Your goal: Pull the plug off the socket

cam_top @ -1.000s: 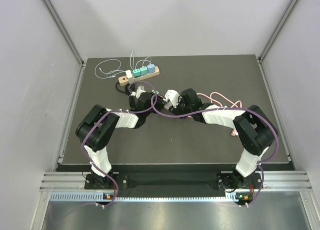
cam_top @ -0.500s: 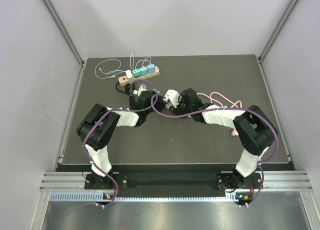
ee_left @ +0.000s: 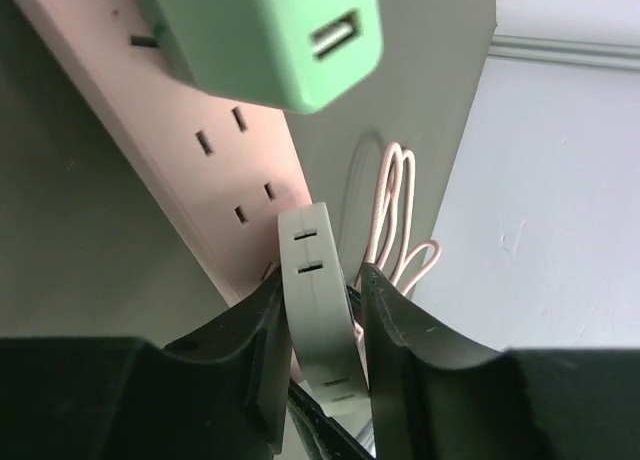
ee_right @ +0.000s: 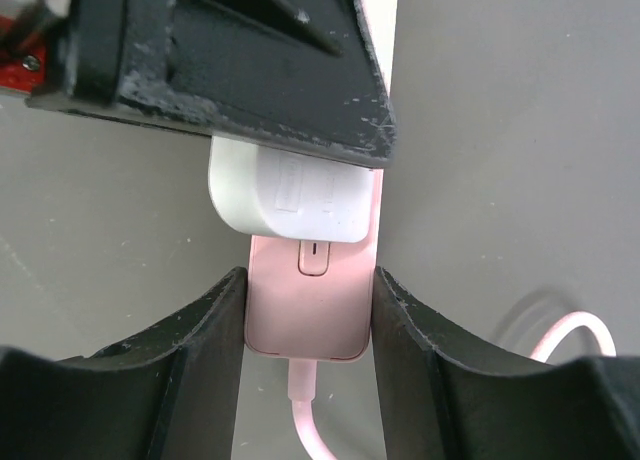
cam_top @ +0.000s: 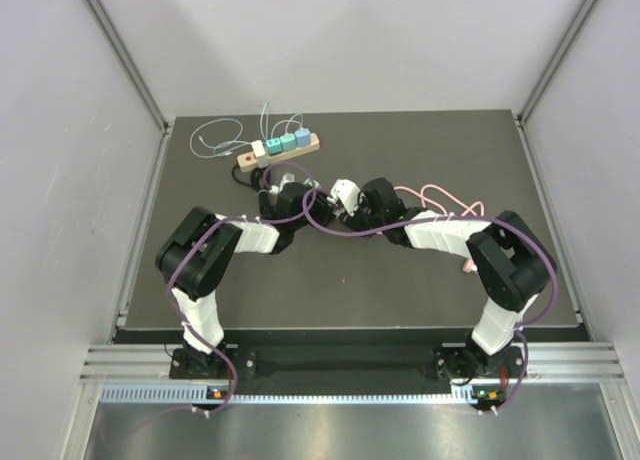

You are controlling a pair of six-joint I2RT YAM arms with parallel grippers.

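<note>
Near the middle of the worktop (cam_top: 400,280), the left gripper (ee_left: 322,285) pinched the white plug (ee_right: 290,195) while the right gripper (ee_right: 310,277), opposite, clamped the cable end of the pink socket strip (ee_right: 308,320).

From above, both arms met over the middle of the dark table (cam_top: 400,280), wrists almost touching, leaving no gap to pass between them. The left gripper (ee_left: 318,285) was clamped around a white plug (ee_right: 290,195). The right gripper (ee_right: 310,290) pinched the pink power strip (ee_right: 310,320) just beside it, so that end was fully crowded. A green charger (ee_left: 260,40) blocked the strip farther along. Behind the left arm lay a wooden power strip (cam_top: 311,143) with a row of chargers (cam_top: 288,140) and loose white cables (cam_top: 215,135). A pink cable (cam_top: 440,195) looped behind the right arm. The table's near half stood open.
</note>
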